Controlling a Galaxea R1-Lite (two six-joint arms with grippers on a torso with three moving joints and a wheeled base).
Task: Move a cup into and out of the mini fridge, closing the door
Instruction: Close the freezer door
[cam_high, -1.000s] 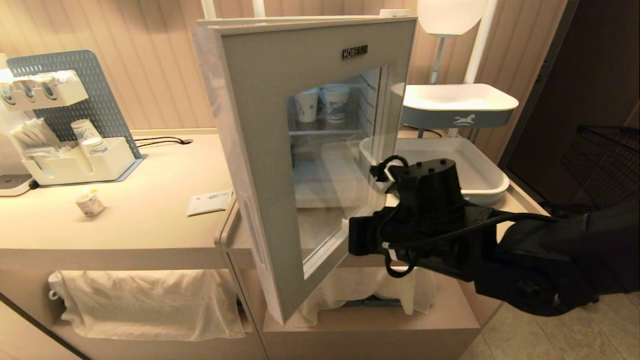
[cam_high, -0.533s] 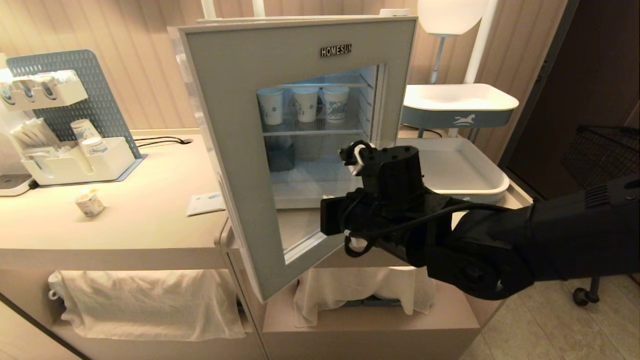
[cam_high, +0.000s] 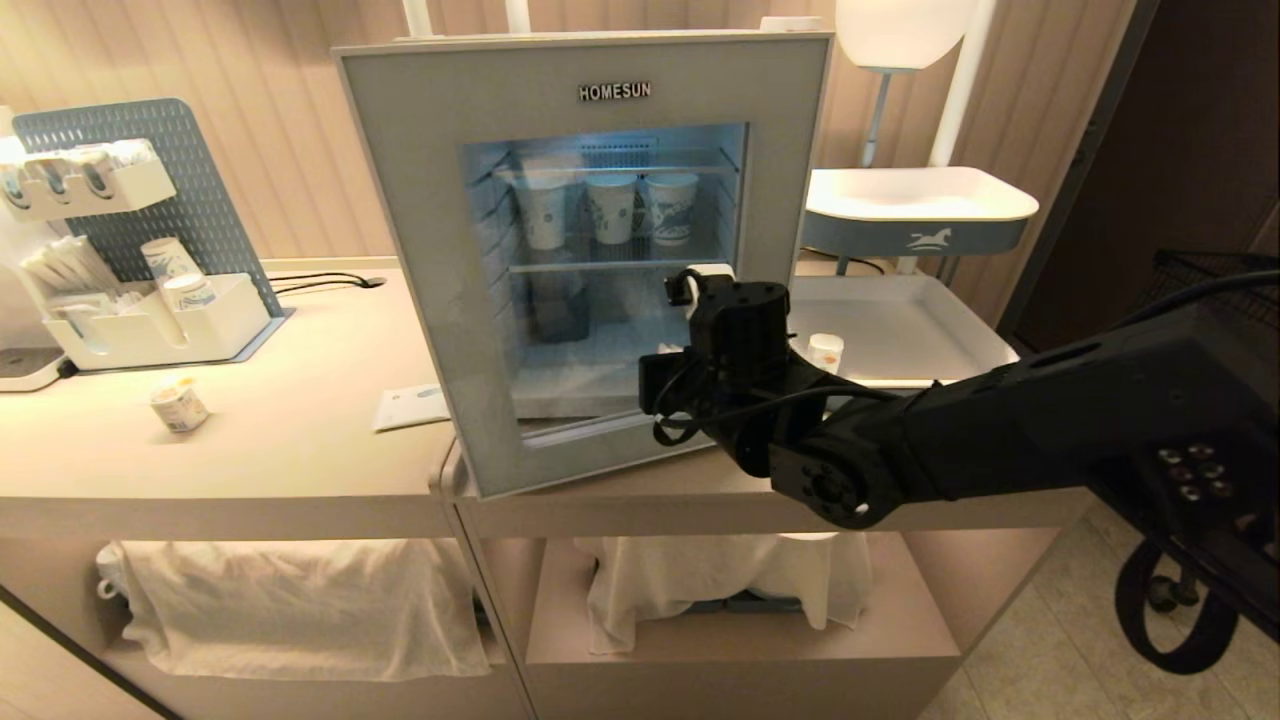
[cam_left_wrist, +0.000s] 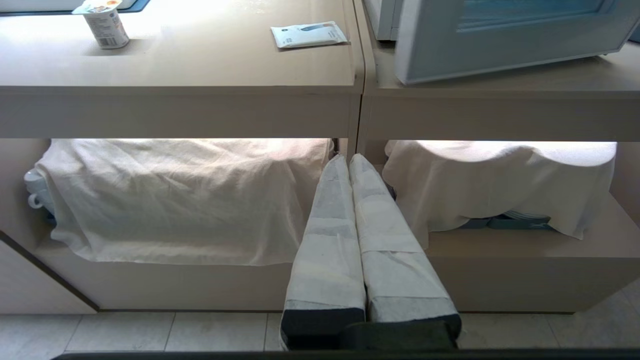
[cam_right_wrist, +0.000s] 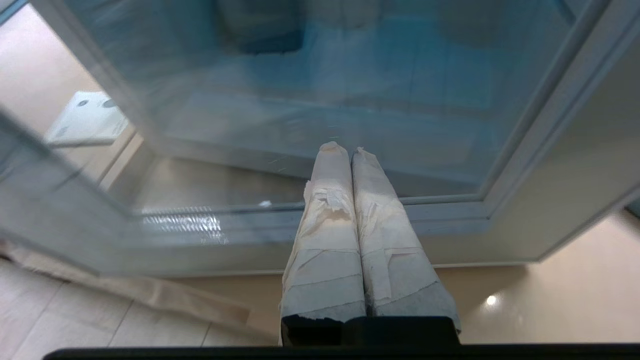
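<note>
From the head camera, the mini fridge (cam_high: 600, 60) stands on the counter (cam_high: 300, 450) with the door (cam_high: 420, 250) nearly shut, paper cups (cam_high: 610, 205) lit behind its glass. The right gripper (cam_high: 672, 352) reaches against the glass low down. The cup (cam_high: 180, 405) sits far to the left on the counter (near a flat sachet (cam_high: 420, 405)).

The left wrist camera shows the left gripper (cam_left_wrist: 350, 160) pressed together, empty, hanging before cloth-draped shelves (cam_left_wrist: 175, 200).

The right wrist camera shows taped fingers (cam_right_wrist: 330, 200) together, holding nothing, tips at the door's glass.
</note>
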